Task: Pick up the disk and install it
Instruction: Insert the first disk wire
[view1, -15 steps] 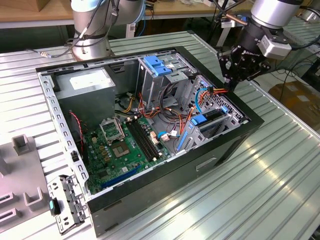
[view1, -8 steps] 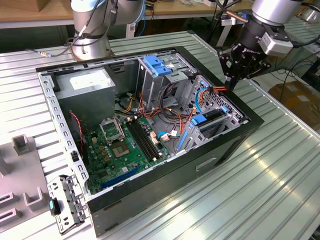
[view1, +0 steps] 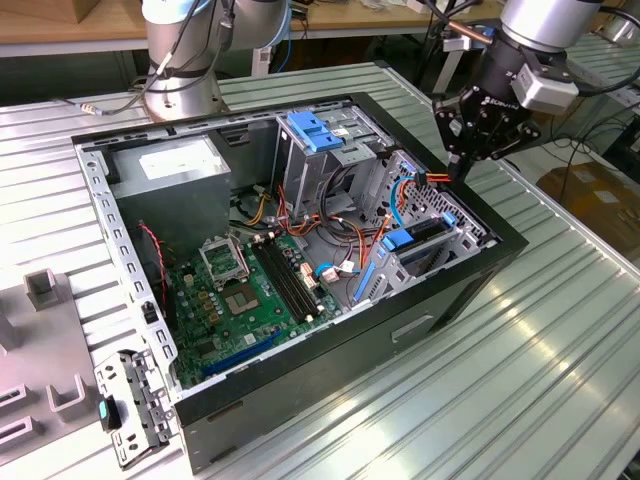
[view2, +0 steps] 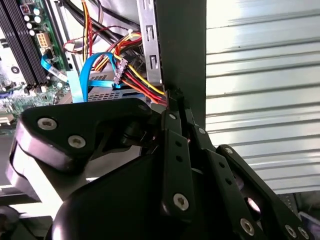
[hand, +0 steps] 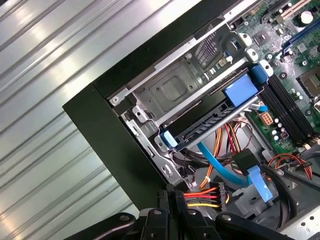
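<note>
The disk (view1: 420, 236) lies flat in the low drive bay at the corner of the open computer case (view1: 330, 370) on the exterior view's right, with blue rails along its sides. In the first wrist view the disk (hand: 206, 127) shows as a dark slab under a metal bracket, with a blue tab at each end. My gripper (view1: 456, 172) hangs over the case's rim just beyond that bay. Its fingers look shut on a bundle of red, yellow and black power wires (hand: 202, 196), close behind the connector. In the second wrist view the gripper (view2: 172, 97) pinches the same wires (view2: 137, 82).
A grey power supply (view1: 180, 175) fills the case's back corner. A tall metal cage with a blue latch (view1: 315, 135) stands beside it. The motherboard (view1: 240, 290) covers the floor. A blue data cable (hand: 215, 160) loops near the disk. The arm's base (view1: 185, 60) stands behind the case.
</note>
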